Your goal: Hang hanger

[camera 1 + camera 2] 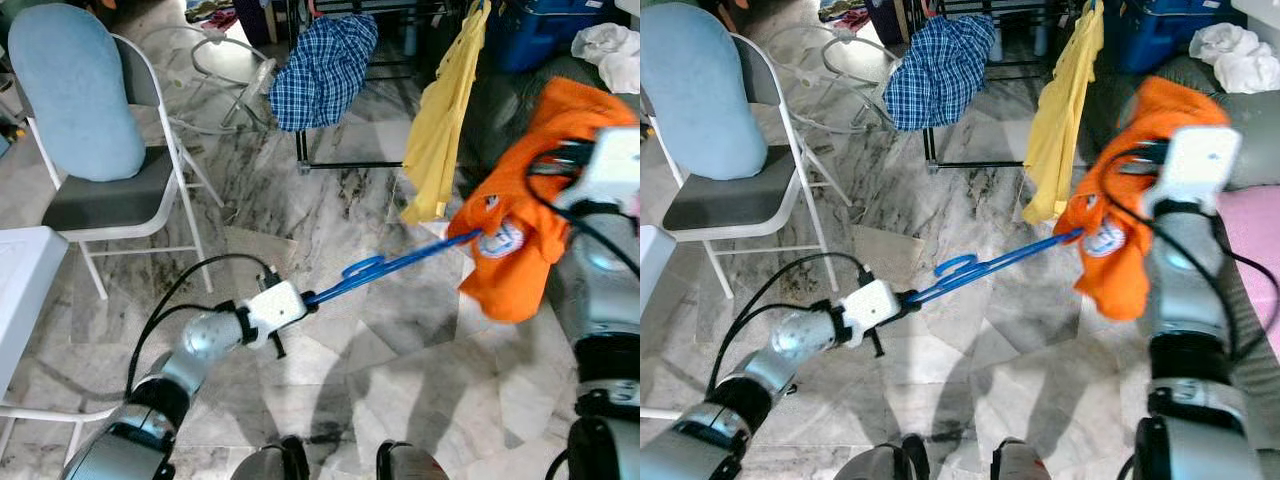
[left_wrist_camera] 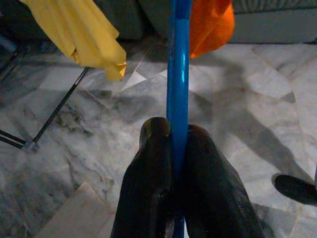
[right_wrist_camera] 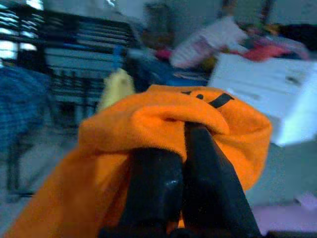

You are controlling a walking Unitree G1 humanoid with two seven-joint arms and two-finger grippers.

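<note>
2 grippers are engaged above the marble floor (image 1: 400,330). A thin blue hanger (image 1: 400,262), with its hook curled near the left gripper (image 2: 174,148), is pinched between that gripper's black fingers (image 2: 148,173) and is stretched rightward into an orange shirt (image 1: 530,200). The shirt is bright orange with a round printed badge, and its cloth is clamped by the right gripper (image 3: 184,148), held up at the right. A yellow garment (image 1: 440,130) and a blue checked shirt (image 1: 325,70) are hung on a far rack (image 1: 340,160). A folding chair (image 1: 110,190) is seen at the left.

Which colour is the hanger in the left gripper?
Blue; the hanger shows best in the left wrist view.
</note>
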